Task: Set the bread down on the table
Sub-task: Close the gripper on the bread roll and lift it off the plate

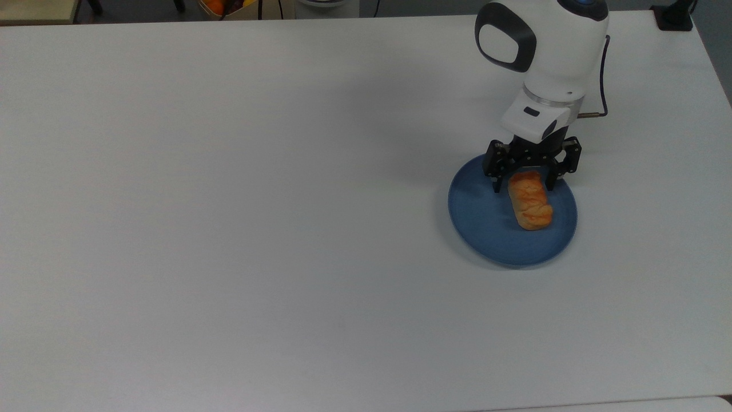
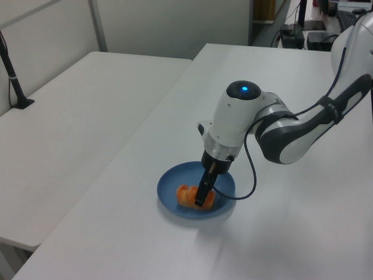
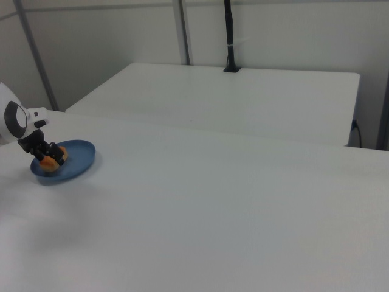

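Note:
The bread [image 1: 532,205], a small golden-orange roll, lies on a round blue plate [image 1: 483,220] at the top view's right, on the white table [image 1: 229,229]. My gripper [image 1: 523,185] has come down over the roll's far end, one black finger on each side of it, with small gaps still showing, so it stands open. In the left view the gripper [image 2: 200,198] dips into the plate [image 2: 169,188] and covers part of the bread [image 2: 185,196]. The right view shows the plate [image 3: 79,159] with the gripper [image 3: 48,158] at the bread [image 3: 46,163].
A second white table [image 2: 70,116] stands beside this one across a narrow gap. A black post [image 3: 230,36] rises at its far edge. The arm's cable [image 1: 600,86] loops near the wrist. Wide bare tabletop spreads to the top view's left of the plate.

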